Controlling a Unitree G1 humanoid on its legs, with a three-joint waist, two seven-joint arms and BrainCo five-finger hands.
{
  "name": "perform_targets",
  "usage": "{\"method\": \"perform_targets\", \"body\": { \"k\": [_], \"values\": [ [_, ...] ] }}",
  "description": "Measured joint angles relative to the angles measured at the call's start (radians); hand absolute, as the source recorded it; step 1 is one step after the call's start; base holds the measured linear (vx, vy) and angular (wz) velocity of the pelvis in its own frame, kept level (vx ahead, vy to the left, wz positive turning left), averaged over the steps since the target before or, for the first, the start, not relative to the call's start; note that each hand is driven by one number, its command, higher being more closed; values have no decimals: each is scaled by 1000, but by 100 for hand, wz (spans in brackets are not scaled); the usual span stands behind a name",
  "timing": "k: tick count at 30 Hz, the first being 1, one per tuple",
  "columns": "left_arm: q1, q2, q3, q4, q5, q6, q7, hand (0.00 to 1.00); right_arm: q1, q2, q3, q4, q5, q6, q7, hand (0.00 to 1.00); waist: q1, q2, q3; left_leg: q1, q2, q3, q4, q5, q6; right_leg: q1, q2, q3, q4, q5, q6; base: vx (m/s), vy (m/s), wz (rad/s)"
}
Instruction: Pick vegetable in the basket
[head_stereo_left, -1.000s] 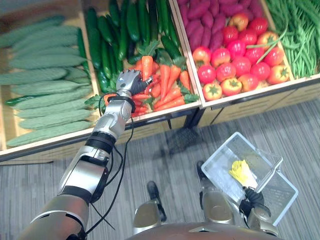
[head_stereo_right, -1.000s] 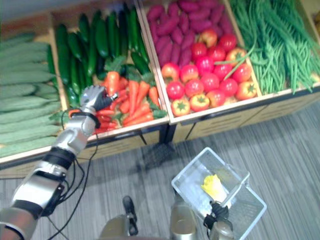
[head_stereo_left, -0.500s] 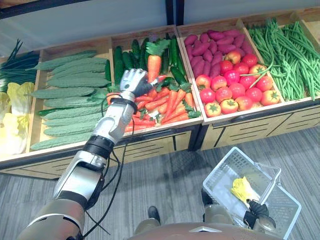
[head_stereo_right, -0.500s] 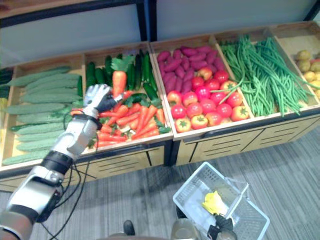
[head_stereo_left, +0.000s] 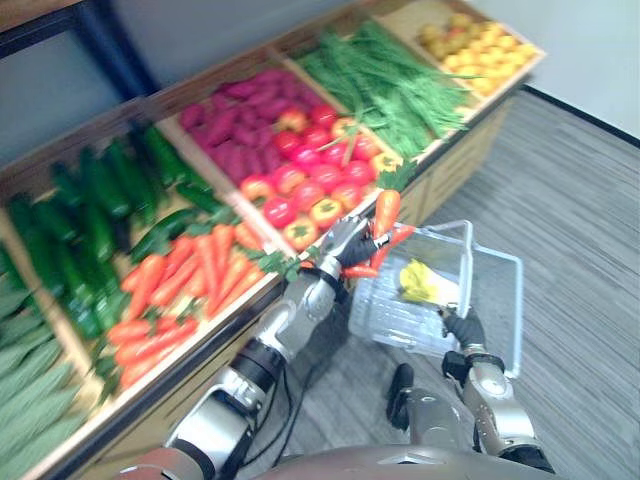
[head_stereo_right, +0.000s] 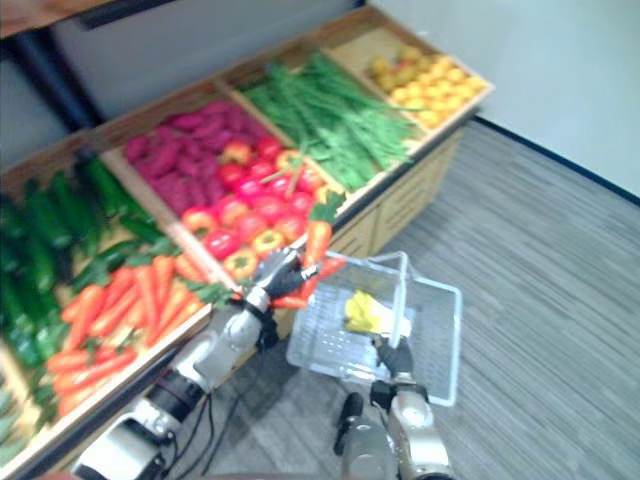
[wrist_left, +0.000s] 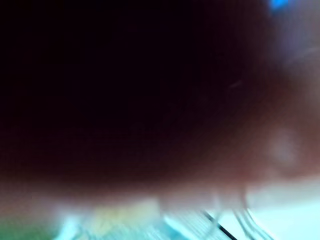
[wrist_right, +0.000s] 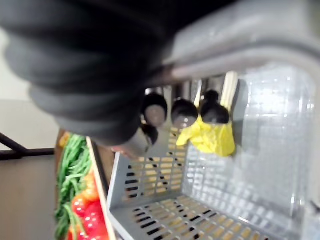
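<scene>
Left hand (head_stereo_left: 345, 245) is up at the near edge of the produce shelf (head_stereo_left: 455, 150), fingers curled round a carrot (head_stereo_left: 386, 210): a smooth orange taper standing upright with its leafy green top uppermost. The carrot sits by the far left corner of the basket (head_stereo_left: 395, 322), not inside it. That basket is pale, see-through plastic with a slotted grid wall and floor, and a crumpled yellow item (head_stereo_left: 420, 282) lies in it. Right hand (head_stereo_left: 462, 328) is at the basket's near side; its wrist view shows the dark fingertips (wrist_right: 184, 113) hooked round the grey handle bar. On the wooden shelf, left to right: glossy dark cucumbers (head_stereo_left: 90, 200), loose carrots (head_stereo_left: 180, 285), purple sweet potatoes (head_stereo_left: 235, 150) behind round red tomatoes (head_stereo_left: 300, 195), thin green beans (head_stereo_left: 385, 90), lumpy yellow produce (head_stereo_left: 480, 50). Grey ribbed carpet (head_stereo_left: 580, 200) runs below.
</scene>
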Motion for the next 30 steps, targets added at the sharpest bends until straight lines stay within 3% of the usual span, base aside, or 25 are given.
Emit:
{"method": "perform_targets", "body": {
  "k": [1,3,4,6,7,8,11,13,15,16,17,20,21,23,30],
  "values": [
    [20,5,0,5,-12,-1,5,100,-17,-1,54,1,23,-1,4,100,18,4,1,-65,-91,-165,18,-107,-5,6,30,76,-25,10,-17,164,52,-203],
    [66,13,7,5,-48,-1,29,100,-29,4,123,0,55,-1,19,100,39,-2,7,-121,-200,-319,-71,-193,-2,33,65,180,-55,18,-30,130,49,-195],
    [92,11,19,-4,-51,-3,43,100,-28,1,146,-1,81,-1,23,100,70,-4,9,-153,-263,-425,-149,-212,-13,42,79,243,-58,18,-30,122,75,-192],
    [115,12,35,-12,-52,-1,47,100,-28,-4,183,-1,113,-1,26,100,101,-2,10,-170,-327,-564,-289,-200,-43,49,97,320,-61,22,-23,109,118,-192],
    [126,14,53,-21,-51,0,65,100,-28,-11,231,-9,136,0,35,100,112,28,15,-170,-291,-562,-377,-88,-22,73,140,378,-78,43,9,123,159,-205],
    [128,20,72,-24,-52,3,69,100,-27,-12,260,-15,150,1,39,100,113,25,14,-156,-282,-515,-384,-93,-17,77,138,404,-86,49,17,148,182,-160],
    [99,19,112,-33,-70,24,86,100,-24,-23,309,-123,212,1,65,100,86,-27,35,-97,-303,-415,-487,-61,10,6,99,416,4,0,59,157,154,-82],
    [98,20,108,-31,-71,35,83,100,-25,-24,322,-153,240,1,75,100,80,-34,31,-77,-301,-374,-509,-50,18,-19,65,341,43,-34,52,106,94,-63],
    [100,21,101,-28,-73,48,83,100,-26,-20,359,-206,274,-12,113,100,72,-40,27,-57,-288,-321,-514,-47,20,-48,-40,139,146,-73,44,170,101,-59],
    [96,23,102,-29,-74,48,84,100,-25,-21,362,-207,276,-14,119,100,68,-41,26,-54,-284,-321,-514,-49,17,-43,-49,116,146,-77,47,150,40,-2],
    [89,26,101,-20,-74,48,85,100,-25,-30,353,-208,301,-18,135,100,64,-52,18,-45,-280,-322,-511,-59,1,-23,-48,92,121,-77,73,159,-41,-4],
    [88,17,121,38,-73,50,86,100,-21,-60,364,-219,351,-21,153,100,82,-38,-17,-36,-228,-279,-536,-68,-16,34,22,126,-46,1,71,161,-92,-47],
    [90,22,124,54,-73,52,87,0,-15,-68,369,-230,375,-21,170,100,79,-44,-25,-26,-220,-253,-561,-64,-22,60,39,150,-129,45,70,132,-42,-68],
    [88,20,130,82,-73,57,86,0,26,-81,353,-268,417,-22,182,100,76,-47,-28,-14,-222,-235,-585,-62,-24,91,46,168,-216,94,70,99,-8,-45],
    [99,8,122,121,-75,66,110,0,201,-115,223,-286,496,-22,216,100,54,-54,-52,22,-251,-242,-633,-39,-15,99,25,175,-222,108,89,-24,56,-3]
  ]
}}
